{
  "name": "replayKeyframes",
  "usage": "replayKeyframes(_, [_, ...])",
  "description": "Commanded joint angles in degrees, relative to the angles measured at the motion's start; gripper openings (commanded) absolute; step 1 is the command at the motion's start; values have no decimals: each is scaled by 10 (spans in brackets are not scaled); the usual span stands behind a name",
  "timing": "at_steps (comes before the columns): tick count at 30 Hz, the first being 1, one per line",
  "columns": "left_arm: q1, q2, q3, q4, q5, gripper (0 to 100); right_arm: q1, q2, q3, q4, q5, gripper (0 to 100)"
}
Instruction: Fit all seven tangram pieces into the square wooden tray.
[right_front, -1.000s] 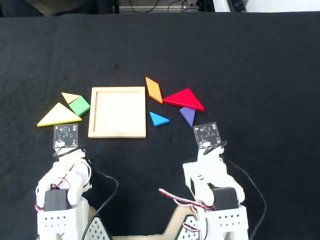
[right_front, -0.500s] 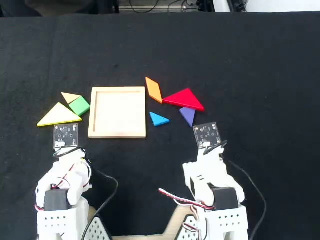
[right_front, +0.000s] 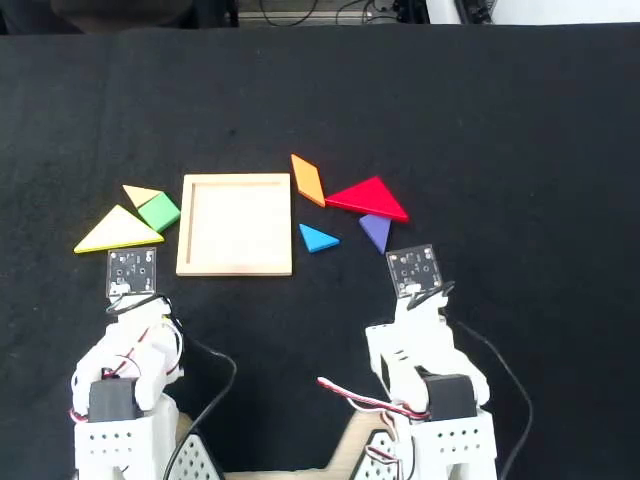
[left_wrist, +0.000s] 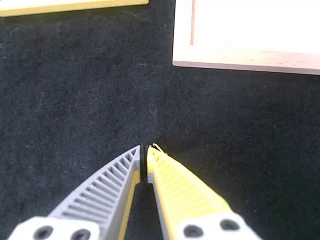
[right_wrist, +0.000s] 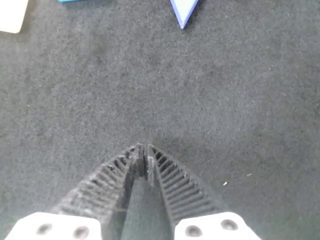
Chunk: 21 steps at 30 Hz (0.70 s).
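Both arms sit folded at the near edge of the counter (right_front: 520, 150). The left arm (right_front: 125, 345) is in front of the tray's near-left corner, and the right arm (right_front: 420, 340) is off the tray's near-right side. On each arm the jaws are closed on nothing, with the tips meeting over bare black cloth. From the left jaws, the nearest piece is the large yellow triangle (right_front: 118, 232). It lies just ahead and slightly outboard, with its long edge on the near side, running crosswise to the line of approach. The tray (right_front: 184, 225) lies ahead on the inboard side, and its near rim (left_wrist: 240, 59) shows in the left wrist view. From the right jaws, the purple triangle (right_front: 375, 230) is the closest piece. It lies ahead with one apex (right_wrist: 184, 10) pointing back toward the jaws. The blue triangle (right_front: 318, 238) lies further inboard, between the purple piece and the tray's right wall. Beyond the yellow triangle, the green square (right_front: 160, 212) and the small yellow-orange triangle (right_front: 140, 194) lie close beside the tray's left wall. Beyond the purple piece, the red triangle (right_front: 368, 197) lies with its long edge on the near side, slanted. The orange parallelogram (right_front: 308, 179) lies at the tray's far-right corner, its long axis running roughly near to far. The tray interior is empty, so all seven pieces are yet to be placed. By position, the left arm serves the three left-hand pieces and the right arm the four right-hand ones. Either jaws must open before a first grasp.
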Motion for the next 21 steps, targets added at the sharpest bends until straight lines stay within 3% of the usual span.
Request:
replayKeyframes(1, [7, -4, 11, -4, -4, 30, 8, -41, -2, 4, -1, 11])
replayKeyframes(9, [62, -4, 10, -4, -1, 30, 6, -41, -2, 4, -4, 11])
replayKeyframes(16, [57, -4, 11, -4, -5, 30, 8, -41, -2, 1, -1, 11])
replayKeyframes(21, [44, -4, -50, -22, -6, 30, 36, -39, -46, -96, 1, 11])
